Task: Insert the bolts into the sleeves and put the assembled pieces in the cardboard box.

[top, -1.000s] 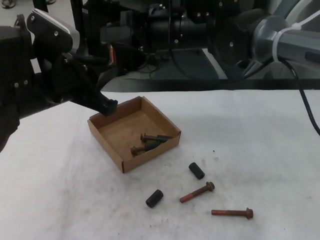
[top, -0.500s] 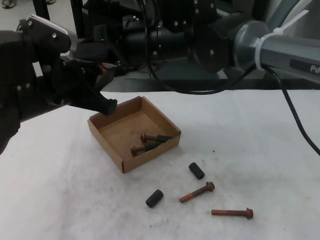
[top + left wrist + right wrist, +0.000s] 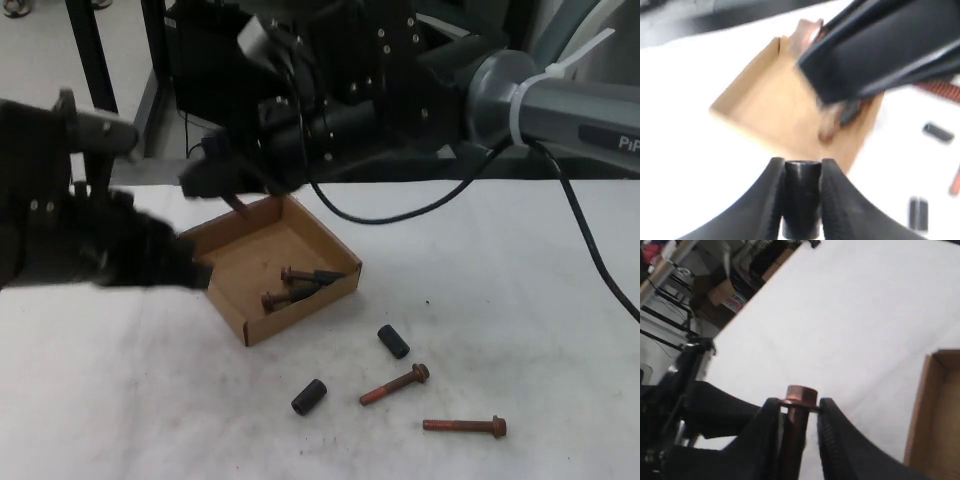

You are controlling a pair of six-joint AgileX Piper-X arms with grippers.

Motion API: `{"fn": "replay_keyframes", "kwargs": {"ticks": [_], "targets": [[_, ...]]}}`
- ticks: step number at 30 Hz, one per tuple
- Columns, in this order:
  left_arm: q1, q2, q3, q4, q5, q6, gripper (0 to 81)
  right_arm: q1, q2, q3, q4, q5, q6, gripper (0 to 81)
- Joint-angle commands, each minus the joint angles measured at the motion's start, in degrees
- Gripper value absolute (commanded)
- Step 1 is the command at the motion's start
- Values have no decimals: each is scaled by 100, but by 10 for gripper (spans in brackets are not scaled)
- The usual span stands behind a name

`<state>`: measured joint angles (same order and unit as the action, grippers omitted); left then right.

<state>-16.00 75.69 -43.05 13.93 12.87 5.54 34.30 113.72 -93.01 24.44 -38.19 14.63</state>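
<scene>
Holding black sleeve [image 3: 801, 200] clenched in left gripper [image 3: 801, 172]; rusty bolt [image 3: 801, 396] clamped in right gripper [image 3: 799, 412]; both near cardboard box [image 3: 300, 302]. Risk: axes misaligned, bolt tip glances off sleeve, part slips.

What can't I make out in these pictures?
- Right wrist view: lower end of the bolt, out of view.
- High view: the sleeve held by the left tool, hidden by that arm.
- Left wrist view: assembled pieces in the cardboard box, mostly covered by the right arm.
</scene>
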Motion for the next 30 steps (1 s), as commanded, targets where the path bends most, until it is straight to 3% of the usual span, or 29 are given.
{"fn": "replay_keyframes", "kwargs": {"ticks": [1, 8, 11, 19, 30], "targets": [[-19, -188, -61, 1352, -124, -232, 8, 40, -21, -16, 732, 316, -519, 2], [-19, -194, -55, 2948, -124, -361, 8, 299, -21, -16, 2377, 1503, -1683, 2], [-19, -194, -55, 3208, -124, -634, 8, 413, -21, -16, 2777, 1887, -1807, 2], [-19, -194, 105, 3913, -124, -775, 8, 661, -21, -16, 3756, 2292, -1842, 2], [-19, -194, 1004, 3390, -124, -975, 8, 1214, 66, -16, 3677, 2505, -1865, 2]]}}
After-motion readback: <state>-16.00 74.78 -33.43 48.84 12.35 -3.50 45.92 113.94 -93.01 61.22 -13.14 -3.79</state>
